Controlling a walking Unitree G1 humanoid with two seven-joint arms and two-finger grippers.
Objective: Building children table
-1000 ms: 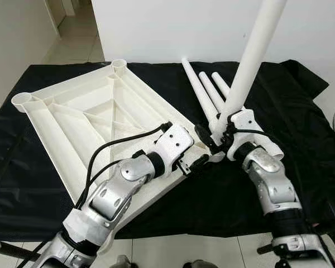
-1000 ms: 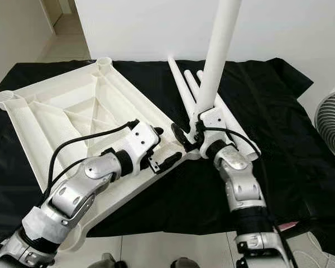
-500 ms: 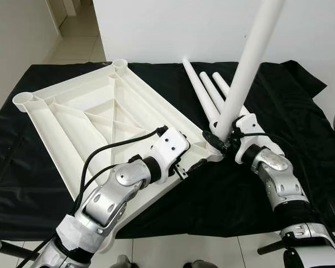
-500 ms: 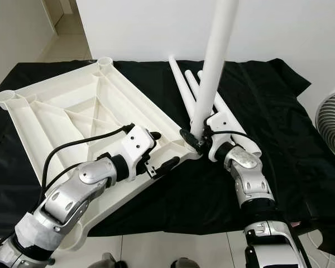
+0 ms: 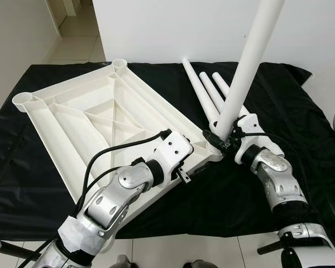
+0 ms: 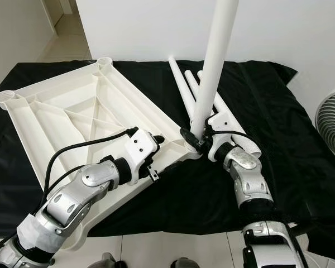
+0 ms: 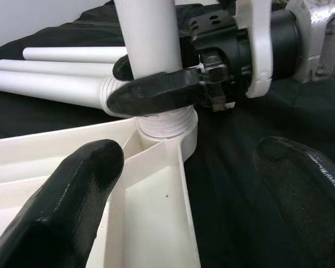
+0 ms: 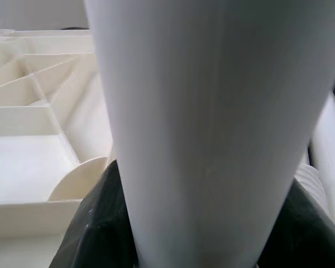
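**Upturned child's table, one leg standing in its corner socket**

Tabletop: white moulded plastic, lying underside up on a black cloth spread over a work table. Ribbed underside, round leg sockets at the corners; the two far sockets stand open with nothing in them.

Upright leg: white tube, tilted slightly, its threaded foot seated in the near right corner socket of the tabletop.

Spare legs: three white tubes lying side by side on the cloth, just behind the upright leg and beside the tabletop's right edge.

Right gripper: black fingers clamped round the base of the upright leg, just above the socket.

Left gripper: at the tabletop's near right edge, close to the same corner. In the left wrist view its fingers are spread wide, one over the white rim, the other over the black cloth, grasping nothing.

Surroundings: white wall behind the cloth; a fan at the right edge; a doorway at upper left.

Markings: no legible writing or labels.
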